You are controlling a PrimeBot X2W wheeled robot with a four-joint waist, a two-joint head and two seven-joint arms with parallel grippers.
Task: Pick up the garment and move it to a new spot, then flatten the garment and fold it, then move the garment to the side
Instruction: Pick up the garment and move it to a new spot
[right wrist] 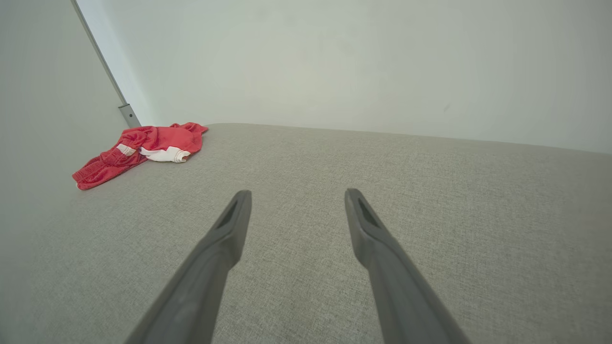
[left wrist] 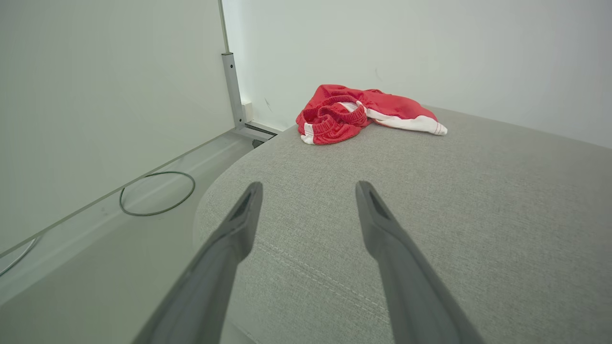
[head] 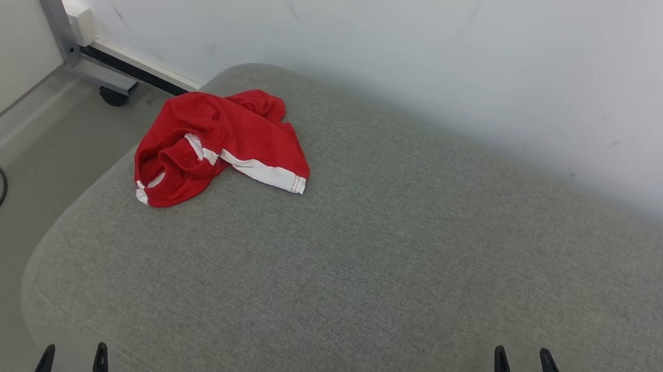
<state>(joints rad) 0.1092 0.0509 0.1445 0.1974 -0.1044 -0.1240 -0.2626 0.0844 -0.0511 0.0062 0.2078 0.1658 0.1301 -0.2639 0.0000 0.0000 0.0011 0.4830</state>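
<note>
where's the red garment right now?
The crumpled red garment with white trim lies upper left in the head view, on the far left corner of the grey fabric cushion, near the white wall, ahead of the left gripper.

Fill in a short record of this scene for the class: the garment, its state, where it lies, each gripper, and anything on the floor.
item: garment, red with white trim
state: crumpled, not yet flattened or folded
place: far left part of the grey cushion, near the wall
left arm: left gripper open, holding nothing, well short of the garment
right arm: right gripper open, holding nothing
floor: black cable looped to the left of the cushion
</note>
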